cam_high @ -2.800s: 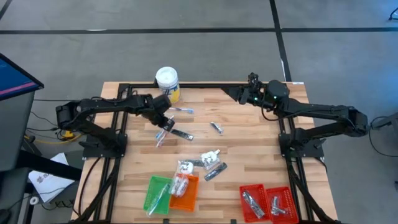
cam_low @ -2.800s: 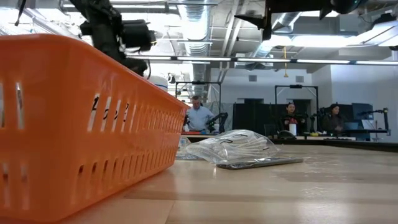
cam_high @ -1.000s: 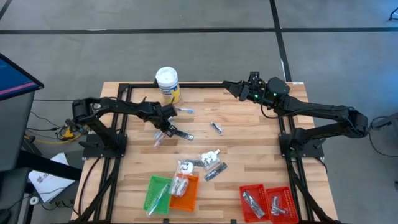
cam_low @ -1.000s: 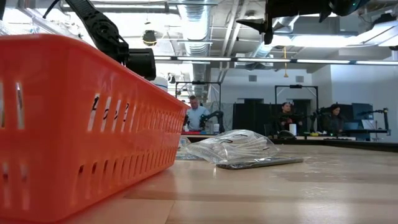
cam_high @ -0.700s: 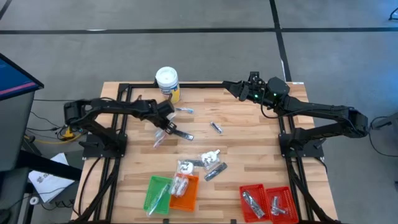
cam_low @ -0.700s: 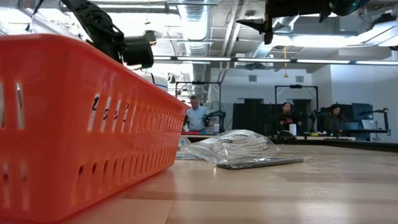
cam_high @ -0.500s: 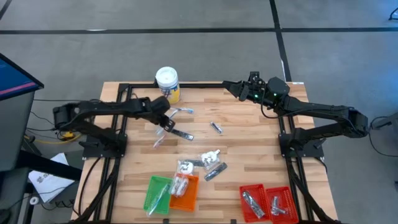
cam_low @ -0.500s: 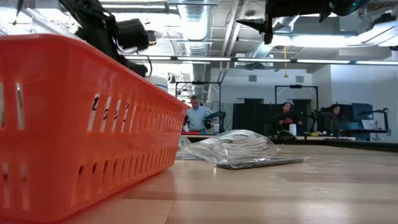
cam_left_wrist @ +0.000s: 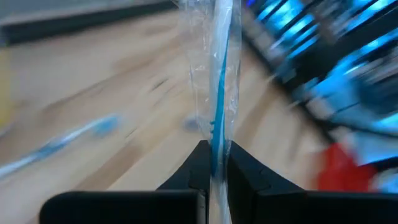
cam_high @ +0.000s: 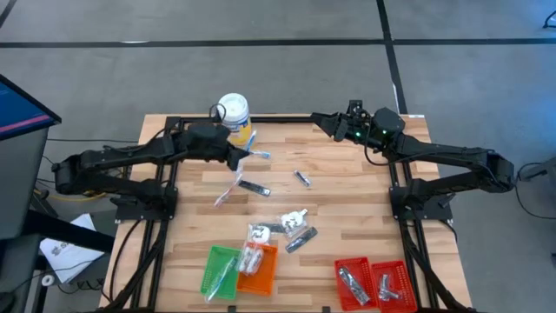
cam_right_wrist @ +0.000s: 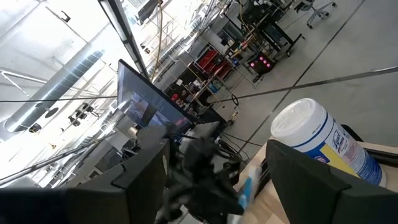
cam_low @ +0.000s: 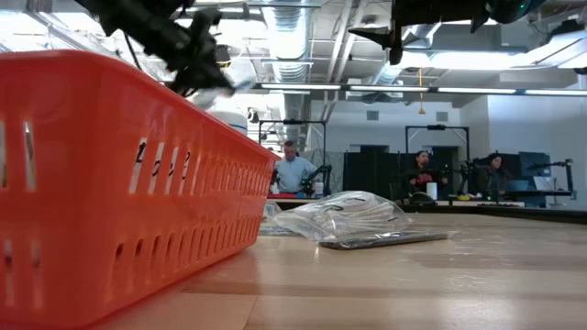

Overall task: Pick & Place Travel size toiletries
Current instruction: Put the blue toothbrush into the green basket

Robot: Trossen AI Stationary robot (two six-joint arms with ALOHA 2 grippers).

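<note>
The tabletop (cam_high: 347,217) is a wooden slab on a black frame, and most of its right half and near-left corner lie bare. At its front edge stand a green tray (cam_high: 217,269) and an orange tray (cam_high: 261,268) touching side by side, each with toiletries in it, and near the front right corner two red trays (cam_high: 373,283) hold silvery pieces. In the low view the orange tray's wall fills the left side. A white-lidded tub (cam_high: 233,113) with a yellow label stands at the far edge, left of centre.

The left arm reaches in from the left along the far side, and the left tool (cam_high: 245,155) sits just in front of the tub. In the left wrist view its fingers (cam_left_wrist: 193,171) are pressed together on a clear-wrapped stick (cam_left_wrist: 216,81) with a blue core, held above the wood. The right arm comes from the right edge; the right tool (cam_high: 323,122) hangs over the far edge near the middle, well apart from the toiletries, and its fingers (cam_right_wrist: 146,180) stand apart with nothing between them.

Loose toiletries lie in the middle: a dark tube (cam_high: 254,188) and a pale wrapped stick (cam_high: 224,197) just in front of the left tool, a small dark piece (cam_high: 301,178) toward the centre, then a cluster of white packets (cam_high: 295,218) and a dark tube (cam_high: 301,239) just behind the orange tray. The low view shows a clear packet (cam_low: 353,215) lying on a dark tube (cam_low: 385,239).
</note>
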